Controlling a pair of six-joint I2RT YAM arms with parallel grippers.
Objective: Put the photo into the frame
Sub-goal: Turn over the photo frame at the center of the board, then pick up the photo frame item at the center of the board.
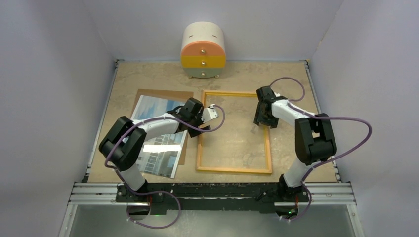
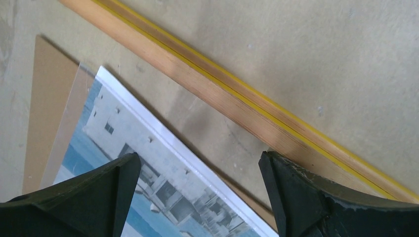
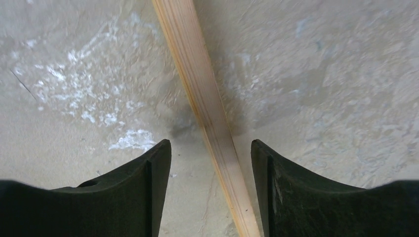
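A picture frame lies flat on a tan table, wood-coloured back up. Left of it, the photo of a white building lies face up on a brown backing board. The left gripper hangs wide open over the photo's edge beside the frame's left rail. The right gripper straddles the right rail, jaws apart, gripping nothing.

The photo lies on a board just left of the frame, a drawer unit behind.
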